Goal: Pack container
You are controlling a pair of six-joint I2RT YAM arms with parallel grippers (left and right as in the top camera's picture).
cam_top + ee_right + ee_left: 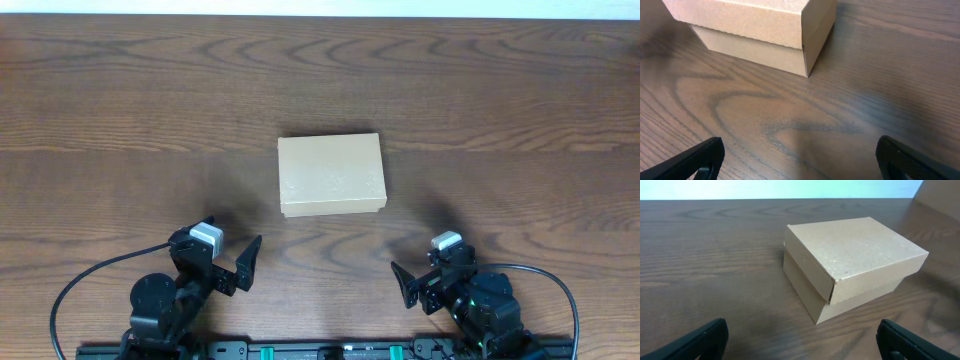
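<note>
The container [331, 175] is a plain tan cardboard box with its lid down, lying on the wooden table just past the middle. In the left wrist view the container [860, 255] sits ahead and to the right, and in the right wrist view the container [755, 25] sits ahead and to the left. My left gripper [220, 258] hovers near the front edge, left of the box and well short of it, open and empty [801, 340]. Opposite it, my right gripper [437, 272] is open and empty too [800, 160]. Neither gripper touches the box.
Dark wood-grain table [120, 100] spreads all around the box. Black cables [80, 285] loop from both arm bases at the front edge. A pale wall strip runs along the far edge.
</note>
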